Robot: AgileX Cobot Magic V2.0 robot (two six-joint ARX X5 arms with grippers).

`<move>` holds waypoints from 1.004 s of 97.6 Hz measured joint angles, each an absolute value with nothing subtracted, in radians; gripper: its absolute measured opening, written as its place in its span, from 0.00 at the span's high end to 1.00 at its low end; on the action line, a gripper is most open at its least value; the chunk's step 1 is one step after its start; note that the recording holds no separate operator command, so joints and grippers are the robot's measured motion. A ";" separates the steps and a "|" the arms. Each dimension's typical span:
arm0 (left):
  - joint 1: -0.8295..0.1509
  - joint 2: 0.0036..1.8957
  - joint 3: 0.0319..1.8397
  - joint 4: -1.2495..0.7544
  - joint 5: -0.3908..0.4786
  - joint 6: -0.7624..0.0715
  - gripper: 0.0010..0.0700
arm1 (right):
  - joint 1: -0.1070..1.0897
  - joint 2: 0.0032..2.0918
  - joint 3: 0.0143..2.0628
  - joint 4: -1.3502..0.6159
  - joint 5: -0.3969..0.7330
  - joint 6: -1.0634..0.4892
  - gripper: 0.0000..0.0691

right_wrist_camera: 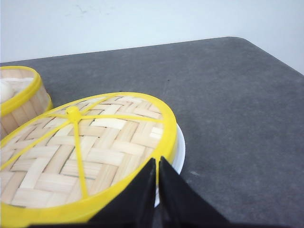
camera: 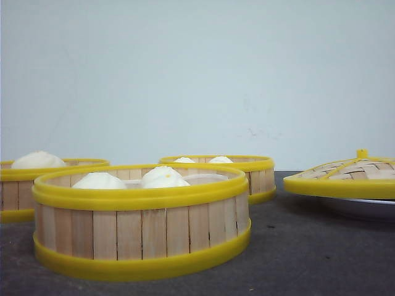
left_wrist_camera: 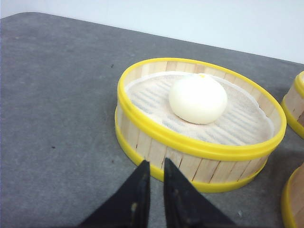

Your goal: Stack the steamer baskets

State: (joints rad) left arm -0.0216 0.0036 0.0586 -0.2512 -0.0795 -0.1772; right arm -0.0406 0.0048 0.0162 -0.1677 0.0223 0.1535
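Three steamer baskets stand on the dark table in the front view. The nearest (camera: 142, 231) holds two white buns, one (camera: 15, 194) sits behind it at the left with one bun, and another (camera: 256, 176) stands further back with two buns. Neither gripper shows in that view. The left wrist view has a basket (left_wrist_camera: 156, 142) holding a single bun (left_wrist_camera: 198, 99); my left gripper (left_wrist_camera: 156, 164) hovers just outside its wall, shut and empty. My right gripper (right_wrist_camera: 156, 162) is shut and empty beside the lid's rim.
A domed woven lid (camera: 345, 176) with a yellow knob (right_wrist_camera: 73, 114) rests on a white plate (camera: 367, 209) at the right. Parts of two other baskets (left_wrist_camera: 297, 107) (left_wrist_camera: 292, 199) edge into the left wrist view. The table's rounded far corner (right_wrist_camera: 247, 42) lies beyond the lid.
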 joint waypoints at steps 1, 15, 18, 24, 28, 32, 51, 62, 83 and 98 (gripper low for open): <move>-0.022 0.004 0.059 -0.251 -0.080 -0.178 0.98 | -0.041 0.005 0.016 -0.168 0.022 0.154 0.99; -0.022 0.004 0.059 -0.251 -0.079 -0.210 0.98 | -0.041 0.005 0.016 -0.168 -0.014 0.184 0.99; -0.022 0.004 0.059 -0.251 -0.079 -0.218 0.98 | -0.041 0.005 0.016 -0.168 -0.029 0.197 0.99; -0.022 0.004 0.059 -0.251 -0.079 -0.233 0.98 | -0.041 0.005 0.016 -0.168 -0.059 0.225 0.99; -0.022 0.004 0.059 -0.251 -0.079 -0.238 0.98 | -0.041 0.005 0.016 -0.168 -0.076 0.241 0.99; -0.022 0.004 0.059 -0.251 -0.079 -0.241 0.98 | -0.041 0.005 0.016 -0.167 -0.082 0.250 0.99; -0.022 0.004 0.059 -0.252 -0.079 -0.279 0.98 | -0.041 0.005 0.015 -0.109 -0.084 0.346 0.99; -0.022 0.012 0.065 -0.268 -0.079 -0.307 0.98 | -0.041 0.010 0.031 -0.093 -0.084 0.408 0.99; -0.022 0.119 0.241 -0.292 -0.079 -0.323 0.98 | -0.041 0.147 0.233 -0.098 -0.084 0.443 0.99; -0.022 0.273 0.449 -0.309 -0.079 -0.312 0.98 | -0.041 0.329 0.467 -0.158 -0.084 0.399 0.99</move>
State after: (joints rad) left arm -0.0216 0.2733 0.4488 -0.3088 -0.0788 -0.3119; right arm -0.0406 0.3290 0.4667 -0.1577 -0.0845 0.3988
